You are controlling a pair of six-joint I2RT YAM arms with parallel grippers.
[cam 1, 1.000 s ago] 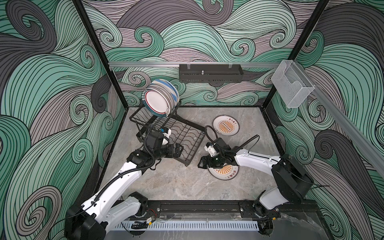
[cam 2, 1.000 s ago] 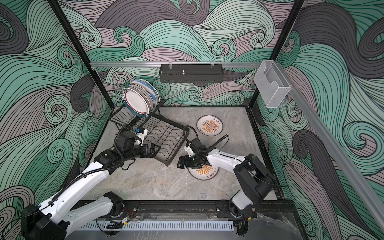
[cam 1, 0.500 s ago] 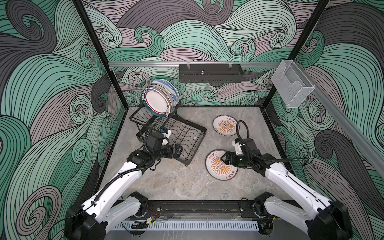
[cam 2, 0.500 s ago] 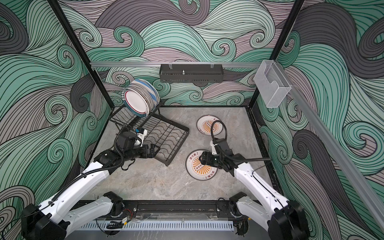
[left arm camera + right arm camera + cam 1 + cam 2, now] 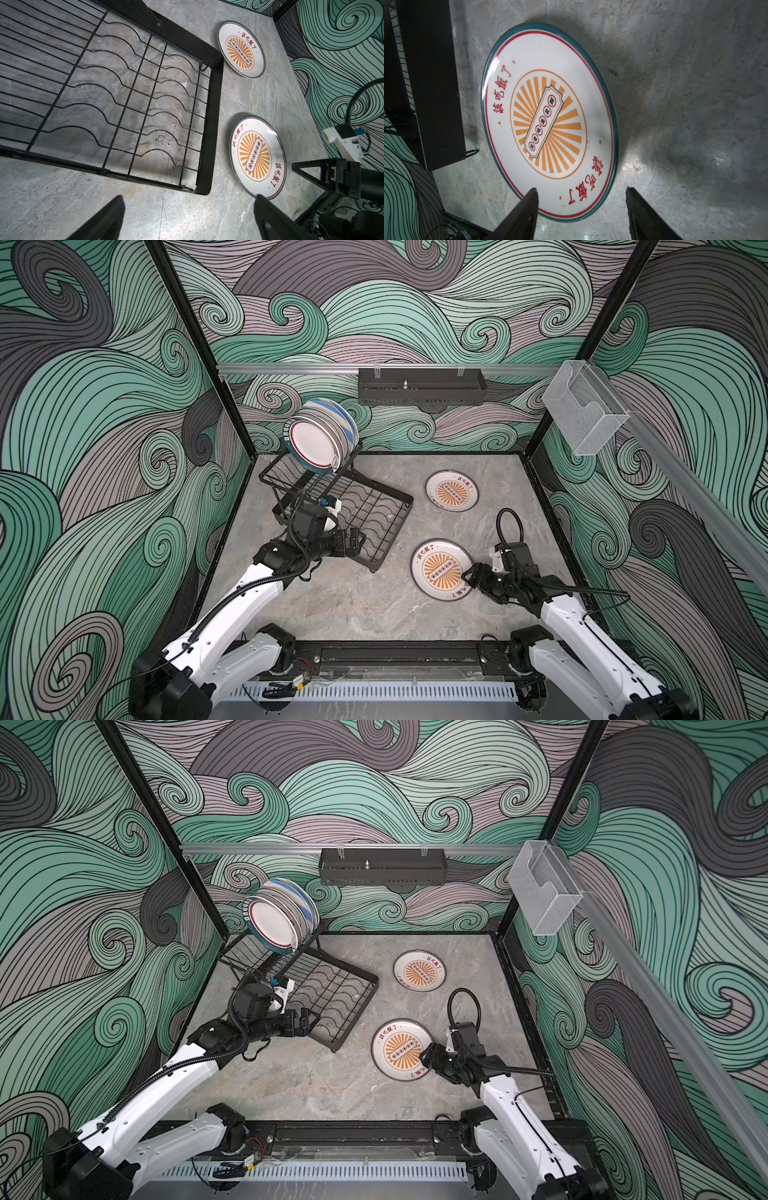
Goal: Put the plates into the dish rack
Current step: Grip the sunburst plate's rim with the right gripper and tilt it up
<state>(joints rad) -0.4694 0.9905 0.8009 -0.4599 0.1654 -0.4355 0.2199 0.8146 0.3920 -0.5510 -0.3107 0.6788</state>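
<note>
**Right gripper** (image 5: pixel 469 576) (image 5: pixel 428 1052) (image 5: pixel 581 188): its jaws stand apart at the near-right rim of the near sunburst plate (image 5: pixel 441 569) (image 5: pixel 402 1048) (image 5: pixel 550 122). In the right wrist view you see one finger (image 5: pixel 527 209) over the plate's face and the other (image 5: pixel 641 212) over bare surface (image 5: pixel 353 605), with the rim between them. Nothing is clamped.

One second ago this arm reached across the plate with its gripper at the plate's left edge, next to the dish rack (image 5: pixel 395 531) (image 5: pixel 358 1013) (image 5: pixel 214 124) (image 5: pixel 431 83). Half a second ago it had swung to the plate's right edge. Now it sits a little nearer to you on that same side. The plate lies flat in much the same spot throughout.

**Left gripper** (image 5: pixel 357 541) (image 5: pixel 309 1021) (image 5: pixel 189 196): its jaws are wide apart and empty above the near corner of the rack's lower grid. You will find its pose unchanged across the earlier frames.

**Other plates:** a second sunburst plate (image 5: pixel 451 491) (image 5: pixel 419 971) (image 5: pixel 241 48) lies flat farther back, just right of the rack's far corner and well apart from both grippers. A row of plates (image 5: pixel 320 441) (image 5: pixel 274 919) stands on edge in the raised tier at the far left. The wavy slots of the lower grid hold no plates. None of these has moved since the earlier frames.
</note>
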